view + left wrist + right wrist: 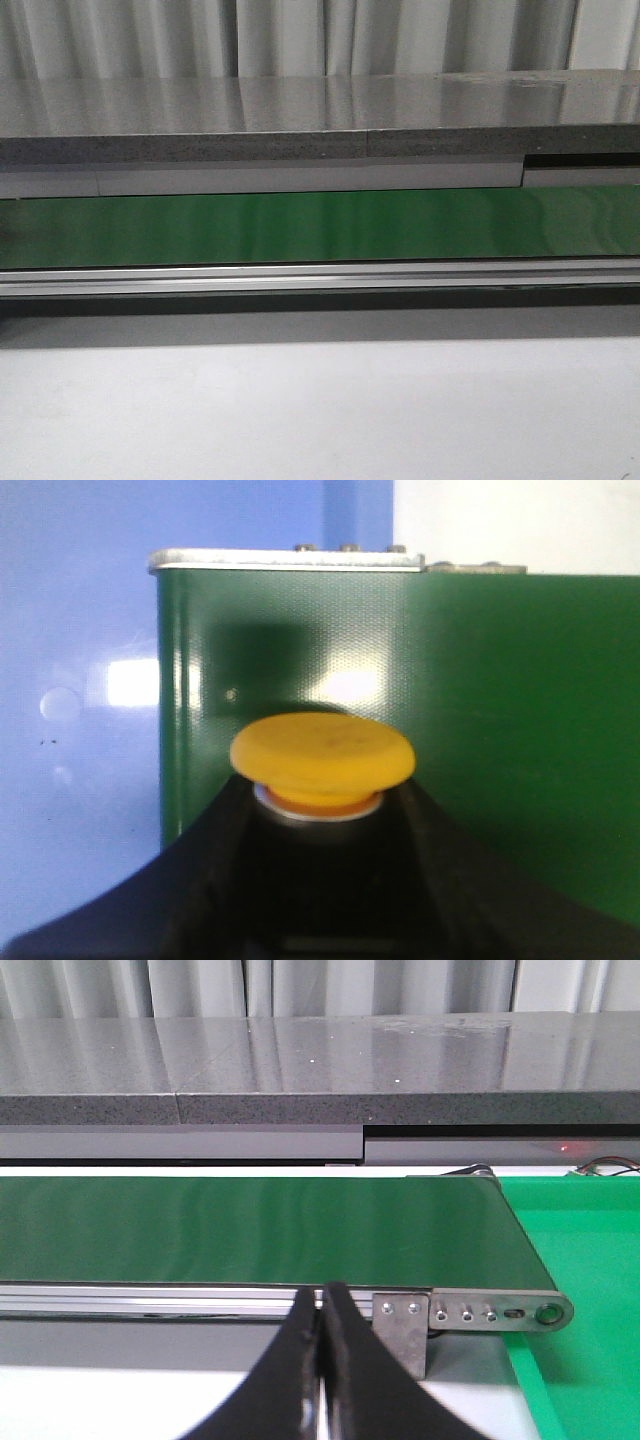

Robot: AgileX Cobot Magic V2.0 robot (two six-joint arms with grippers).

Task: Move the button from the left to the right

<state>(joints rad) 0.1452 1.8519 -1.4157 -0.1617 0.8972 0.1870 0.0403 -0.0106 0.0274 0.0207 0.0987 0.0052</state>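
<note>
In the left wrist view the button (322,758) fills the middle: its round yellow-orange cap sticks out past my black fingers (200,880), which close on its dark body on both sides. My left gripper (318,825) holds it over the end of the green conveyor belt (480,720). In the right wrist view my right gripper (321,1305) is shut and empty, its tips together in front of the belt's metal side rail (150,1298). Neither gripper nor the button shows in the front view.
The green belt (320,225) runs across the front view with a grey stone ledge (320,125) behind and a white table (320,410) in front. In the right wrist view the belt ends at a metal bracket (400,1330) beside a green mat (580,1260).
</note>
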